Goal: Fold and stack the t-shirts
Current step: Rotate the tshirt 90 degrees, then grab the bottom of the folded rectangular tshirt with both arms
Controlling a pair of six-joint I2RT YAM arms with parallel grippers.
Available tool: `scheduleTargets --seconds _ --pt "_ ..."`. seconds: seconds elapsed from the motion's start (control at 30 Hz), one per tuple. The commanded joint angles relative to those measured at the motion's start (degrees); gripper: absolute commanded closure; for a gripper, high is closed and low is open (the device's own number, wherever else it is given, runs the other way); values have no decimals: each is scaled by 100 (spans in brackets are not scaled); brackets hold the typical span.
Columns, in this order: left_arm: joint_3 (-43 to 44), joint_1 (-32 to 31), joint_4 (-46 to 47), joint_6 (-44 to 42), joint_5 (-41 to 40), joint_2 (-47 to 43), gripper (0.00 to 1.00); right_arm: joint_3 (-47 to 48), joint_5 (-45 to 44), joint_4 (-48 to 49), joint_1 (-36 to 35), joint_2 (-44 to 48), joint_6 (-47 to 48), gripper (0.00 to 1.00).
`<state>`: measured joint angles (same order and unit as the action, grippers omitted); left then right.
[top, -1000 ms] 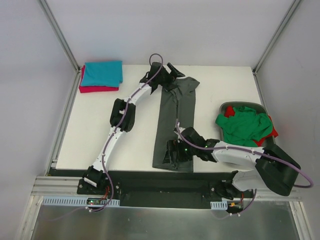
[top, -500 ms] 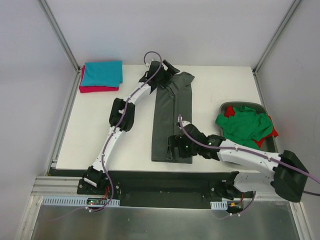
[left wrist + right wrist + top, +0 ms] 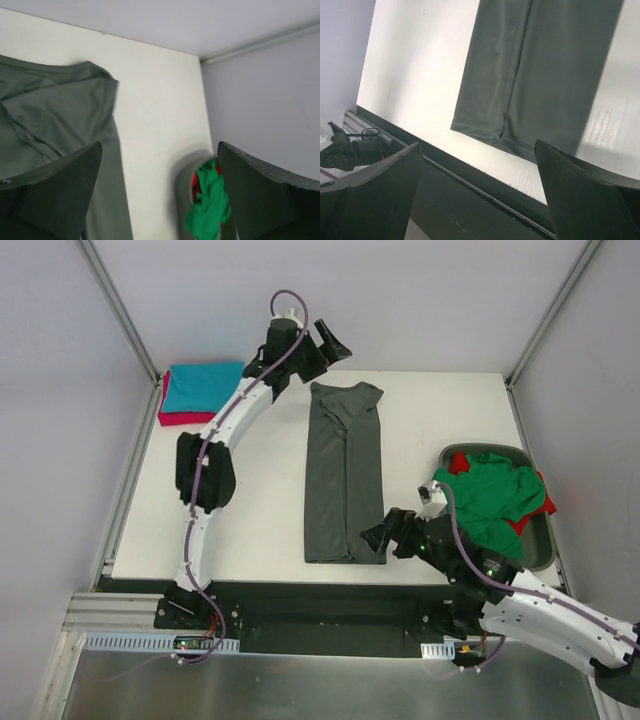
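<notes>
T-shirt (image 3: 345, 475): dark grey, folded lengthwise, flat on the bench (image 3: 255, 455).
Your left tool (image 3: 160, 145): fingers apart, near collar end.
Your right tool (image 3: 479, 144): fingers apart, near hem.

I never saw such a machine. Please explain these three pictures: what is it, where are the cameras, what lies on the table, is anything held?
Two robot arms are fixed at the near edge of the table. One picture looks down from above; the other two come from a camera on each wrist, with that arm's own dark fingers at the lower corners. On the table lies a dark grey t-shirt, folded into a long strip. Far left, a teal t-shirt lies on a crimson-pink t-shirt. At right, a tub holds a crumpled green t-shirt and a red t-shirt. The left gripper and right gripper are open, holding nothing.
</notes>
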<state>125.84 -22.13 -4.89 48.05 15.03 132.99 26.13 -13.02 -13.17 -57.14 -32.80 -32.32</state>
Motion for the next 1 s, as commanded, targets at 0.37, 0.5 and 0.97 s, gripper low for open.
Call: scheduleTargets --seconds 0.37,0.5,0.97 --pt "-7429 -1179 -197 -544 -563 -6080 1 -679 -684 -590 10 705 -12 4" --pt "-8986 -1372 -162 28 -343 -6908 1 -653 -711 -792 28 494 15 4" --pt "-9904 -2067 972 679 677 -5961 29 -969 -957 -801 37 54 -942 4"
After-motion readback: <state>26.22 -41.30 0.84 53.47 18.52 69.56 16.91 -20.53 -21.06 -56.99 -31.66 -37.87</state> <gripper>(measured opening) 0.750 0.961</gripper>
